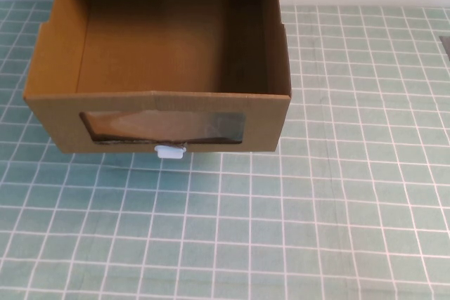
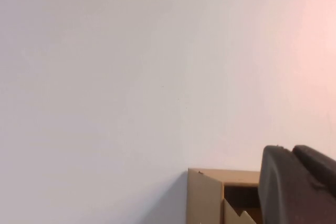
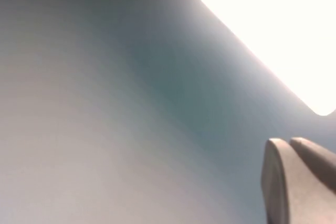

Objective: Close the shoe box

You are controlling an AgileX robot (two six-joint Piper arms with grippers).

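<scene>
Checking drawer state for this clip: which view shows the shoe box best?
The high view: the shoe box sits pulled open, window and white pull tab visible. The left wrist view catches only a corner beside the left tool; the right wrist view shows only the right tool.

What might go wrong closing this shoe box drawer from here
The shoe box drawer is pulled far out, and neither arm shows in the high view. The left gripper points at the wall; the right gripper shows no box. An off-centre push, away from the white pull tab, might skew and jam it.
</scene>
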